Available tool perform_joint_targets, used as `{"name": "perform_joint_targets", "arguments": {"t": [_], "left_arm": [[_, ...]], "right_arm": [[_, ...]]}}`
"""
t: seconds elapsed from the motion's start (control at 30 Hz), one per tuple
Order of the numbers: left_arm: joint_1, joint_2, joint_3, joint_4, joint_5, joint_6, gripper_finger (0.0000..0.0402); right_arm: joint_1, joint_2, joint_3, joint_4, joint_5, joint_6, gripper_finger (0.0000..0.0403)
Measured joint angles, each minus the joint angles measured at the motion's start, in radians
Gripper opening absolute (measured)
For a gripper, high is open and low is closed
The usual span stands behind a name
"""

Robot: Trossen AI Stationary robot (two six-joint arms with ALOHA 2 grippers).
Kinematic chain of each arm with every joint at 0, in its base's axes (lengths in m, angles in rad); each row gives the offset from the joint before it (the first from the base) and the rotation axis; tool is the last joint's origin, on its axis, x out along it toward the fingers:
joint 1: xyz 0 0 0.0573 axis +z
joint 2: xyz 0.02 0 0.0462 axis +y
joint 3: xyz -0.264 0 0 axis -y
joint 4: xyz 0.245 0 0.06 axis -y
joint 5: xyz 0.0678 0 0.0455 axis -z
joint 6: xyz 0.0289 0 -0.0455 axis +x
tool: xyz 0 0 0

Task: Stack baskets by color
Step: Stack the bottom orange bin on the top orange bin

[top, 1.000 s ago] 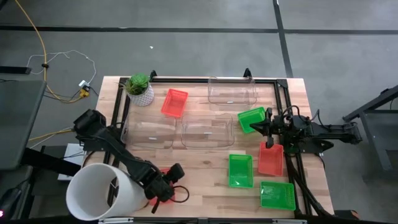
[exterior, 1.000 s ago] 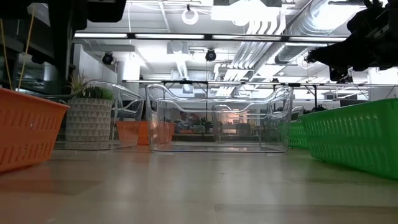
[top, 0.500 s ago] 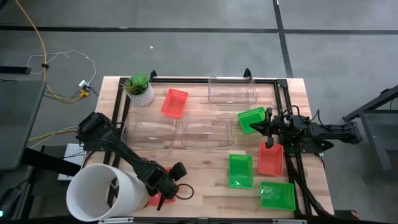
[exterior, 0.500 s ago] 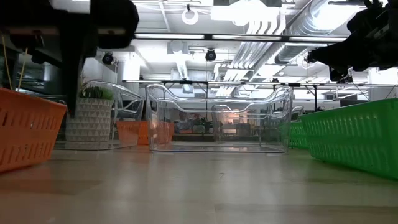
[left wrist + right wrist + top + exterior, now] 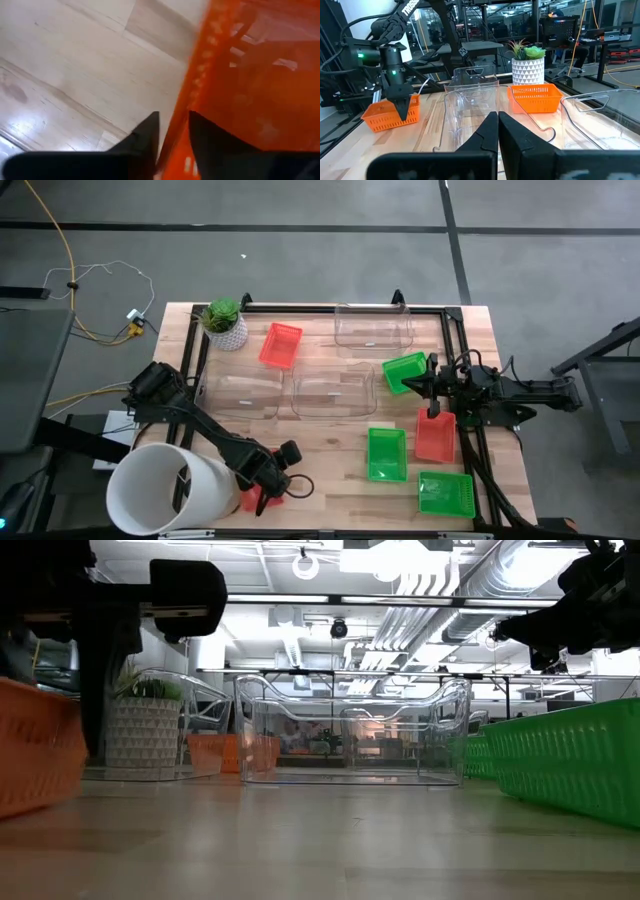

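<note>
A red basket (image 5: 250,502) sits at the table's near left, beside the white bucket (image 5: 165,490); it also shows in the low view (image 5: 35,750) and the right wrist view (image 5: 387,117). My left gripper (image 5: 174,135) points down at it and is closing on its wall. A second red basket (image 5: 280,345) lies far left and another (image 5: 435,435) at the right. Green baskets (image 5: 387,453) (image 5: 445,493) (image 5: 404,372) rest flat on the right half. Three clear baskets (image 5: 332,392) stand in the middle and back. My right gripper (image 5: 497,130) is shut, holds nothing and is parked at the right edge. My left gripper is closing around the red basket's side wall at its rim (image 5: 187,100), one finger (image 5: 145,137) outside and the other inside the basket. The fingers come from above, pointing steeply down. The basket's bottom rests on the table.
The big white bucket stands right next to the red basket at the near left corner. A small potted plant (image 5: 225,323) stands at the far left. A black frame (image 5: 300,308) runs along the table's far and side edges. Bare wood lies between the near-left red basket and the green ones.
My left gripper has come down onto the near-left red basket and is closing on its wall. The basket has shifted a little on the table under it. My right arm has kept still.
</note>
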Motion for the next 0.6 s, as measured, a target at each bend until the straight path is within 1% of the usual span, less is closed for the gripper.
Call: {"name": "perform_joint_targets", "arguments": {"t": [0.1,0.17,0.27,0.37,0.47,0.6], "left_arm": [[0.011,-0.002,0.000,-0.001,0.002,0.003,0.0022],[0.022,-0.003,0.000,-0.002,0.008,0.003,0.0008],[0.035,-0.003,0.003,0.000,0.007,0.016,0.0011],[0.047,-0.003,0.024,-0.002,0.004,0.036,0.0003],[0.059,-0.004,0.074,-0.018,-0.004,0.040,0.0001],[0.071,-0.038,0.156,-0.070,-0.024,0.034,0.0001]], "right_arm": [[0.000,0.000,0.000,0.000,0.000,0.000,0.0000],[0.000,0.000,0.000,0.000,0.000,0.000,0.0000],[0.000,0.000,0.000,0.000,0.000,0.000,0.0000],[0.000,0.000,0.000,0.000,0.000,0.000,0.0000],[0.000,0.000,0.000,0.000,0.000,0.000,0.0000],[0.000,0.000,0.000,0.000,0.000,0.000,0.0000]]}}
